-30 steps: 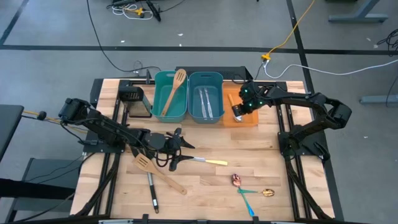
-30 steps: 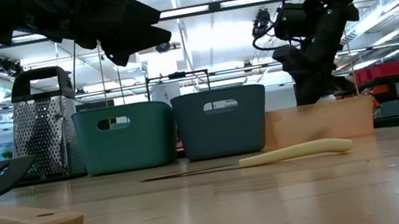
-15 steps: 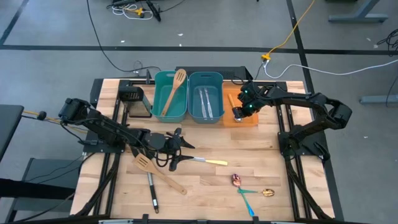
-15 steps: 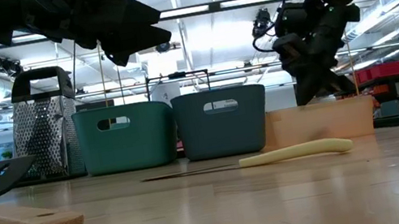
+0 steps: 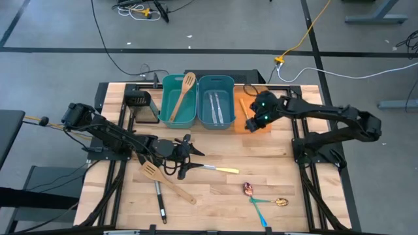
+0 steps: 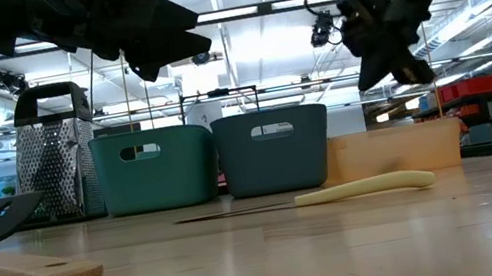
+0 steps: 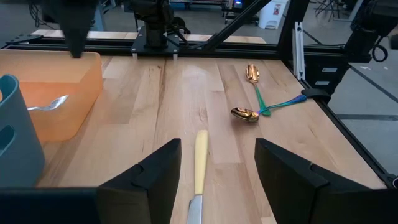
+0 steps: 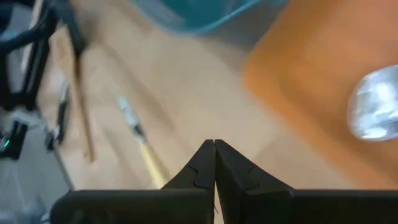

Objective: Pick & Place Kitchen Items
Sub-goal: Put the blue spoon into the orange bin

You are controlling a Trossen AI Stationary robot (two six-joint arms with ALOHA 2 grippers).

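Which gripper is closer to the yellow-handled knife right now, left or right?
Left. The left gripper hovers open right over the blade end of the yellow-handled knife. The right gripper is shut, far off above the orange bin at the table's back.

Yellow-handled knife [image 5: 215, 169], wooden spatula [image 5: 167, 183], spoons [image 5: 264, 199] lie flat.
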